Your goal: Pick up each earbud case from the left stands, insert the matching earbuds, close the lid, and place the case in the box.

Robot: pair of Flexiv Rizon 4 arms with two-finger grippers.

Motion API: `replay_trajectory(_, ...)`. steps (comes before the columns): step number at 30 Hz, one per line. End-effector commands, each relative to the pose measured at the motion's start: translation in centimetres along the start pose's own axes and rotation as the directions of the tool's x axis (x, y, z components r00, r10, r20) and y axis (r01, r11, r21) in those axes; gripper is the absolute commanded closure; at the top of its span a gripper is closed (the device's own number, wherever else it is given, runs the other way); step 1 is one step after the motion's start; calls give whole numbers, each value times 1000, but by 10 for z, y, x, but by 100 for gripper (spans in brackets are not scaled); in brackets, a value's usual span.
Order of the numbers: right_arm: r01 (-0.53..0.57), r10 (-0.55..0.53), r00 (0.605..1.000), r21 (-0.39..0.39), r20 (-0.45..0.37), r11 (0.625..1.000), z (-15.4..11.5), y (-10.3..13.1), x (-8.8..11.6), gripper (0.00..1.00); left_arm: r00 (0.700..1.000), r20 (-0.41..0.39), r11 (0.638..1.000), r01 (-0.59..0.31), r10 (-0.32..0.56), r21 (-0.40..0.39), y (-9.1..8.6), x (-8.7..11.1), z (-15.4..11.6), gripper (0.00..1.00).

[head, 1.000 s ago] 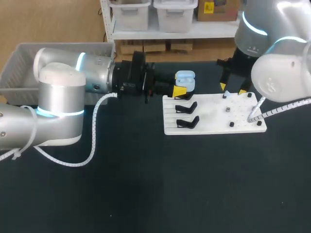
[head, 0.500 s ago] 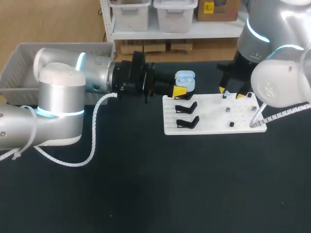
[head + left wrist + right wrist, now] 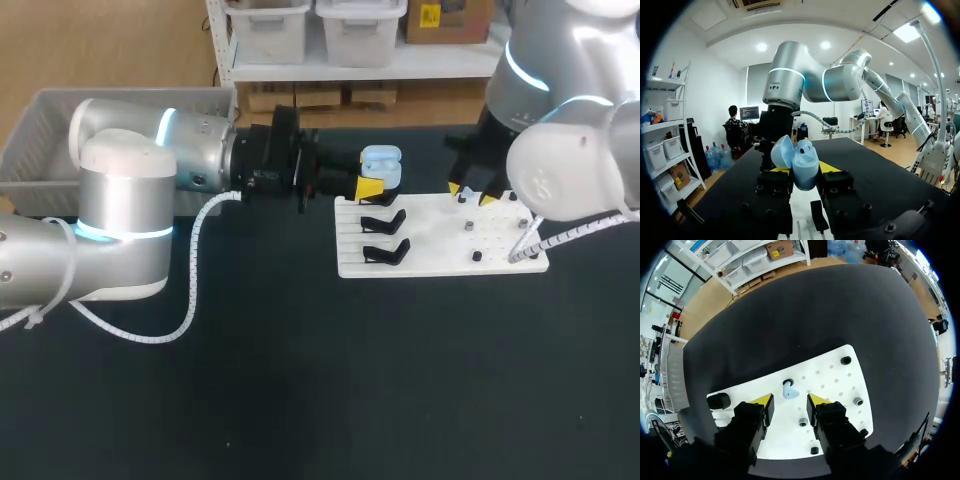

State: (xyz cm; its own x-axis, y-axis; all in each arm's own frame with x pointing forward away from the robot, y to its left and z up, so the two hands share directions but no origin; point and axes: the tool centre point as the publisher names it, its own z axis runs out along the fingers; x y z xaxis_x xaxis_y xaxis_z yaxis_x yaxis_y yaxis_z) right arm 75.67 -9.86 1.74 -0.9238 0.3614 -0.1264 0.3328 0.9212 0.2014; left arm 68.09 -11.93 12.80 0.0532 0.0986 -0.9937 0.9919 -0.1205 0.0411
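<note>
My left gripper is shut on a light blue earbud case, holding it above the far left corner of the white board. In the left wrist view the case stands with its lid open between the yellow fingertips of the left gripper. My right gripper hangs over the board's far edge. In the right wrist view a light blue earbud sits at a peg on the board. It lies between the open fingers of the right gripper, and neither finger touches it.
Three black stands are on the board's left half. Several small pegs stick up from its right half, and a black cylinder sits at its end. A grey bin is at the table's far left.
My right gripper has come down a little toward the board and its fingers have drawn closer together. The left arm and the case have stayed still.
</note>
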Motion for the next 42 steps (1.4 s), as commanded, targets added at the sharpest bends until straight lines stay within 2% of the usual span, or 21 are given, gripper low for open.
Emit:
replay_trajectory(1,1,-1,1000,-3,0,1000,1,0,-1,58,1000,3,1000,-3,3,-4,-1,1,0,100)
replay_trajectory(18,-6,6,1000,-9,-1,1000,2,1,-8,65,1000,3,1000,-3,3,-4,-1,1,0,100)
replay_trajectory(37,0,0,1000,-4,-18,1000,7,2,-7,69,1000,3,1000,-3,3,-4,-1,1,0,100)
replay_trajectory(40,-1,1,1000,-3,-18,1000,8,2,-7,74,1000,3,1000,-3,3,-4,-1,1,0,100)
replay_trajectory(42,-2,2,1000,-3,-17,1000,8,1,-7,82,1000,3,1000,-3,3,-4,-1,1,0,100)
